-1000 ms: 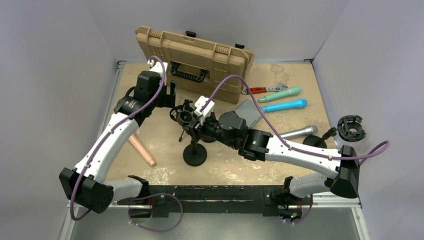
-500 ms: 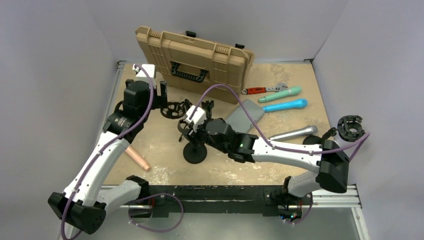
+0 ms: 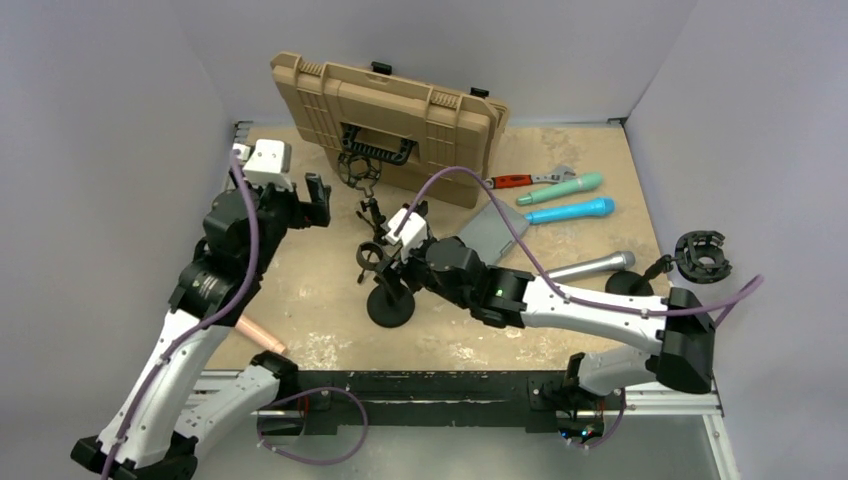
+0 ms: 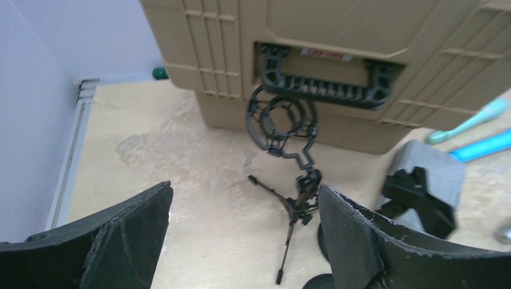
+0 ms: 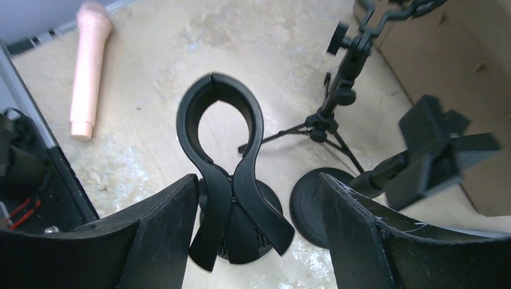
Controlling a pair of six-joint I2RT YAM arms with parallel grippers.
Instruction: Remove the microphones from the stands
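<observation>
**Task item.** The pink microphone (image 3: 260,337) is found lying flat on the table (image 3: 320,285) at the near left. It is well apart from the stand (image 3: 390,308) and partly hidden under the left arm. The stand's clip (image 5: 232,198) is seen empty.

**Right gripper** (image 5: 259,180). It is positioned at the clip with its fingers spread wide, one on either side. No contact with the clip can be confirmed, and nothing is held.

**Left gripper** (image 4: 244,188). It is raised over the far left of the table, near the left end of the tan case (image 3: 400,100). Its fingers are set wide apart and nothing is held between them.

**Changes since the earlier frames.**
- One second ago the left gripper was lower and a little nearer the stand. It has since been drawn up and back to the left and near side, well apart from it.
- The shock mount (image 4: 279,146) on the tripod stand (image 4: 291,208) was previously low beside the clip. It is now seen in front of the case handle (image 4: 325,90).
- The right gripper has been kept at the clip throughout, though its arm has been shifted.
- The visible end of the pink microphone is noted closer to the near edge than before, and more of its length is now covered by the left arm.
</observation>
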